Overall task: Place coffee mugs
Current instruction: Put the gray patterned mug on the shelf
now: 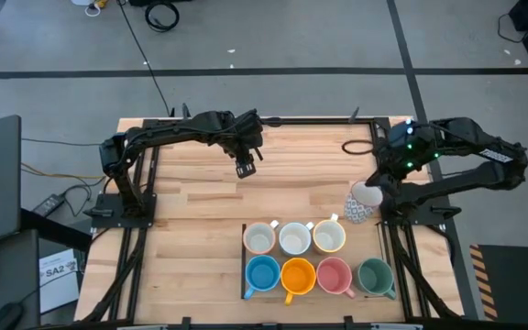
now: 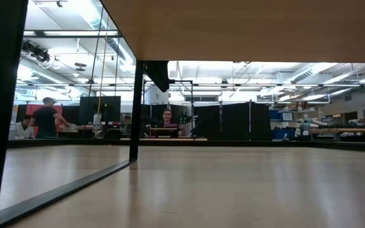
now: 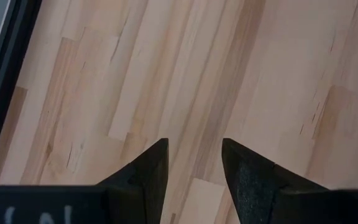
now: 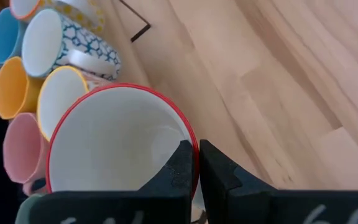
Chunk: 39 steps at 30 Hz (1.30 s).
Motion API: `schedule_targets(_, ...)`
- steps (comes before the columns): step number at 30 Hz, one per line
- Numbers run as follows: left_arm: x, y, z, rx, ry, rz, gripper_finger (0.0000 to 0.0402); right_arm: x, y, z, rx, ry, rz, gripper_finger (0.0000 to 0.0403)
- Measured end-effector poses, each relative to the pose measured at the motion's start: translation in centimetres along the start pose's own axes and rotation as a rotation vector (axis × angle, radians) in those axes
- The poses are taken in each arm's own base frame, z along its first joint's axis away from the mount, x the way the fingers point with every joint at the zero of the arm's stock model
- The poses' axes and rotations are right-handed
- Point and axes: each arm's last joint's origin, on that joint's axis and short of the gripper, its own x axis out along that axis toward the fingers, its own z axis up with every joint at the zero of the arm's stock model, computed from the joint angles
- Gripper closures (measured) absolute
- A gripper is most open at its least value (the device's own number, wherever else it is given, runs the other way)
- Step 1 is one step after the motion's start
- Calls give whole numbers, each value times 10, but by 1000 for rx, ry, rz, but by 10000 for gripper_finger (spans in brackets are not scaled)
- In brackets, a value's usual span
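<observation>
Seven mugs stand upright near the table's near edge. The far row has white [image 1: 260, 238], white [image 1: 294, 238] and yellowish-inside [image 1: 328, 236] mugs. The near row has blue [image 1: 262, 273], orange [image 1: 298, 275], pink [image 1: 334, 275] and green [image 1: 375, 275] mugs. My right gripper [image 4: 199, 163] is shut on an eighth mug [image 1: 362, 203], patterned outside, red-rimmed and white inside [image 4: 110, 149], just right of the far row. My left gripper [image 1: 246, 168] hangs open over bare wood at the table's far middle, and the left wrist view shows only planks between its fingers [image 3: 194, 155]. My right gripper pinches the red-rimmed mug by its rim [image 4: 193, 144], with one finger [image 4: 180, 167] inside the cup and the other [image 4: 219, 174] outside the wall. The mug sits tilted in the hold, its opening turned toward the far-right. Its base is off the table.
A black cord loop [image 1: 357, 146] sticks out from my right arm over the wood near the far right corner. Black frame rails run along the table's sides [image 1: 385, 247]. Bare wood [image 1: 191, 238] spreads left of the mug rows. People are in the room beyond, in the low view.
</observation>
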Motion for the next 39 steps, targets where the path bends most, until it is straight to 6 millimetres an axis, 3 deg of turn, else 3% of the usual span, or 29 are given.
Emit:
schedule_targets(26,0,0,0,3,-4,0,246,50,56,-18,-31,215,-97,385)
schedule_targets(39,0,0,1,2,-6,0,246,64,69,-25,-50,259,-129,383)
